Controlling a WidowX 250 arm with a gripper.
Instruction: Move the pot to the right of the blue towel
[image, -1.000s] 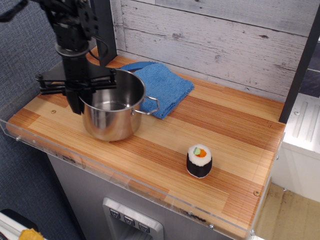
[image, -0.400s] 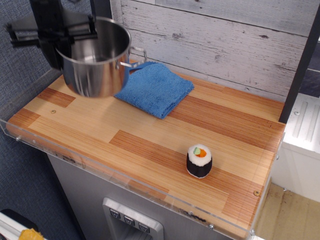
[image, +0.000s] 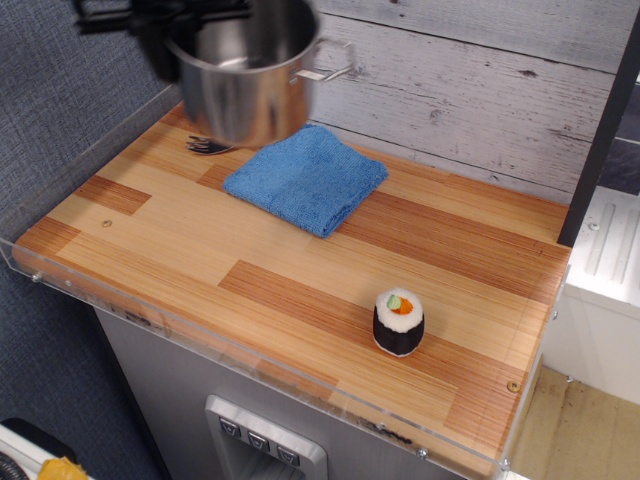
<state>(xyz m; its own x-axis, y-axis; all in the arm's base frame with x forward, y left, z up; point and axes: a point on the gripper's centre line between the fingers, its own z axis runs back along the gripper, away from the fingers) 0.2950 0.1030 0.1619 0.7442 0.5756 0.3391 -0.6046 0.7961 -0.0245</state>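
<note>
Weathered grey-white planks form the back wall, and in front of them stands a table (image: 300, 300) with a striped light-and-reddish wood top edged by a clear plastic lip along its near and left sides. High in the upper left, the pot (image: 250, 75) hangs in the air, well clear of the wood, its shiny steel wall catching reflections and its open mouth cut off by the top edge of the view. One thin wire loop handle juts out on its right side toward the wall. The tool (image: 165, 45) is dark and only partly in view at the pot's left rim; it is clenched on that rim and carries the pot, though its fingertips are hard to make out against the metal. Just below and to the right of the pot lies the blue towel (image: 307, 178), folded into a rough square and resting flat on the table with one corner pointing toward the near edge. Beside the towel's far left corner, under the pot, the dark tines of a fork (image: 208, 146) peek out; the rest of it is hidden. Well apart from all this, near the table's front right area, a sushi roll toy (image: 399, 322) stands upright, with a black wrap, a white ring, and an orange and green centre.
</note>
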